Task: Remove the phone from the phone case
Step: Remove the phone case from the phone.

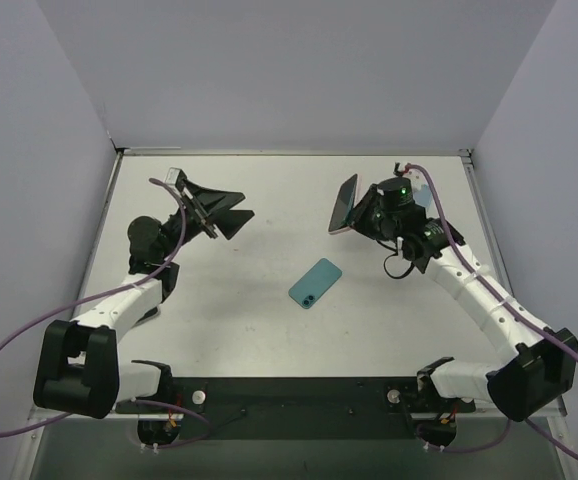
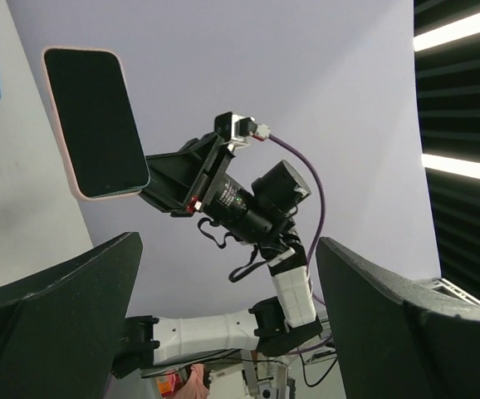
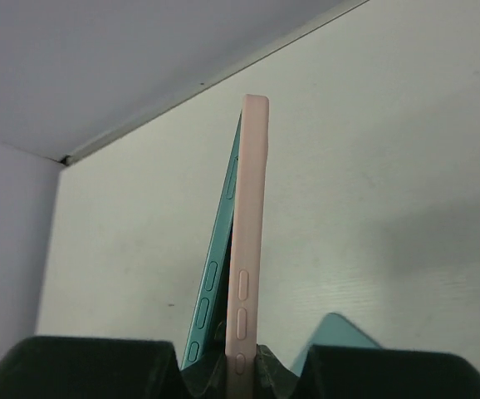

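Observation:
My right gripper is raised over the right half of the table and shut on the bottom end of a pink phone case, holding it upright. The teal-edged phone sits in the case, one long side angled out of it. In the left wrist view the phone's dark screen faces my left arm, with the case's pink rim around it. My left gripper hangs open and empty over the left half, well apart from the phone, pointing at it; its fingers frame that view.
A teal phone-shaped slab lies flat mid-table between the arms; I cannot tell if it is a phone or a case. Grey walls close the back and sides. A black strip runs along the near edge.

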Controlling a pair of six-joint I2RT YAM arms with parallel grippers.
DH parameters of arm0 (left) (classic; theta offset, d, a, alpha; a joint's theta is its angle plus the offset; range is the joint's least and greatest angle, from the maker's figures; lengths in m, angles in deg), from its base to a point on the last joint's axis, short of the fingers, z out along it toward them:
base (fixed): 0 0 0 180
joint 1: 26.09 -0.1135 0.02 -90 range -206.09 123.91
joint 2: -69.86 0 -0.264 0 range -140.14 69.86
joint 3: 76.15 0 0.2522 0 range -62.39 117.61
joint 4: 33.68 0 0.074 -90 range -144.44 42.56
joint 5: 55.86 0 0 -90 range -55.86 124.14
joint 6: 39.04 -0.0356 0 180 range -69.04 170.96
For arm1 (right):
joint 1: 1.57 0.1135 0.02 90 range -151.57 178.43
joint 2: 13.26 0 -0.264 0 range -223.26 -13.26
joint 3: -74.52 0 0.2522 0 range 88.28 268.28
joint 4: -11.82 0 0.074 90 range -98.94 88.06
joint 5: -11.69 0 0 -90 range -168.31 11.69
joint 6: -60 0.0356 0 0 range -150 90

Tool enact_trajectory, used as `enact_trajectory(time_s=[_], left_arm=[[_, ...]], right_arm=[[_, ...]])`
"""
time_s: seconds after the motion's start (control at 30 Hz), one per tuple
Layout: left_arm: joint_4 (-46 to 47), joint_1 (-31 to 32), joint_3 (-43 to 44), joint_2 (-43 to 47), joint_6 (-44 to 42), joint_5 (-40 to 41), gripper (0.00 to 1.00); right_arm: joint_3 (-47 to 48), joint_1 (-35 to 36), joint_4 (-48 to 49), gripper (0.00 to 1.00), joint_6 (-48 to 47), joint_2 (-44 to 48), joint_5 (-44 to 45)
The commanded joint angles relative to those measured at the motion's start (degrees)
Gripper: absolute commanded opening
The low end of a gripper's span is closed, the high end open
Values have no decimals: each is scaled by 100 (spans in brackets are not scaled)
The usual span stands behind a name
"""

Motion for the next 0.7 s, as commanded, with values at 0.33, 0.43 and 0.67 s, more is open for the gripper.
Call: enact_trajectory(time_s=[0.33, 0.43, 0.67], left_arm=[[-4209, 591, 1209, 165, -2943, 295, 97], [-3806, 609, 1007, 130, -2645, 251, 97], [-3734, 618, 875, 103, -2565, 251, 97]], right_arm=[[-1009, 448, -1144, 0, -2563, -151, 2820], [-1184, 439, -1038, 0, -2554, -388, 2662], [-1510, 316, -661, 5, -2537, -889, 2275]])
